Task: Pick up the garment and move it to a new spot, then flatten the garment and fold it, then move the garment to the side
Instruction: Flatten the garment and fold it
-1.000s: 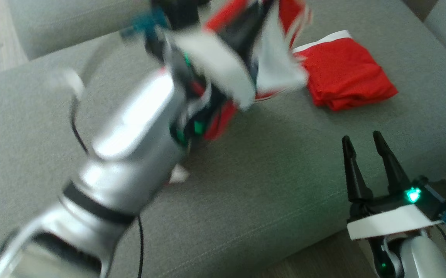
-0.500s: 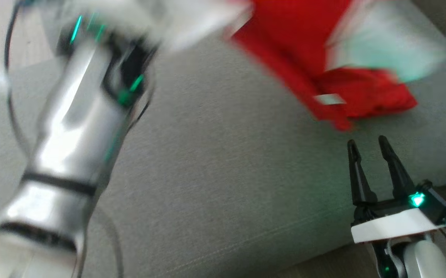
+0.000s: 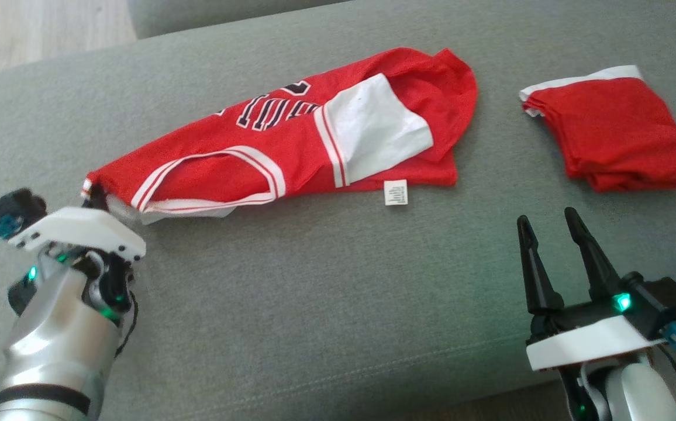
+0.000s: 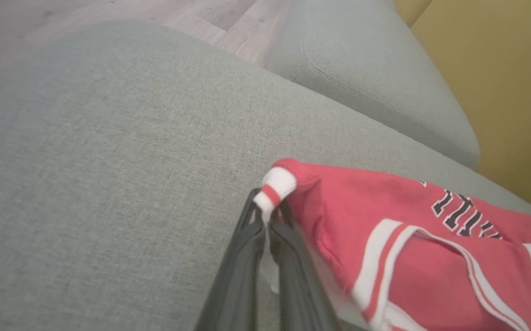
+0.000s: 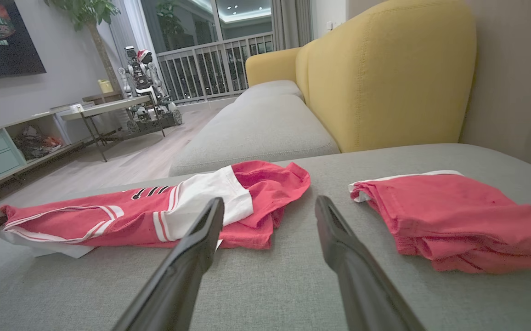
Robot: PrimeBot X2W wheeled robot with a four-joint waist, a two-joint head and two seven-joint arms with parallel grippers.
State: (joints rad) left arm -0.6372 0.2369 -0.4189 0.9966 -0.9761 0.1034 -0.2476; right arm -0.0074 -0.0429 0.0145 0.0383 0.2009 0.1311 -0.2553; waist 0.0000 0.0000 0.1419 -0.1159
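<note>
Head view, nearest first: the right gripper (image 3: pixel 547 217) is seen at the lower right, over the front edge of the grey sofa (image 3: pixel 314 304). Its jaws are spread wide and nothing is held between them. In the right wrist view the same two fingers (image 5: pixel 192 248) are seen well apart and low over the seat, pointing at the gap between the two red pieces.

At the lower left the left gripper (image 3: pixel 97 197) is found, with its jaws closed on the left end of the jersey (image 3: pixel 291 146). In the left wrist view a corner with red-and-white trim is pinched at the fingertips (image 4: pixel 254 216), and the cloth is draped off to the right.

From that grip the jersey is stretched long across the seat, running away and to the right. A white-trimmed armhole is seen nearest the grip, then dark lettering along the far side, then a white panel turned over the red. The far end is bunched. A small white label (image 3: pixel 396 192) is seen at the near edge.

To the right, apart from the jersey, a folded red garment (image 3: pixel 613 134) is laid on the seat, a white band along its far edge.

Beyond, a yellow backrest (image 5: pixel 385 69) and a wooden floor (image 3: pixel 34 23) are visible.
</note>
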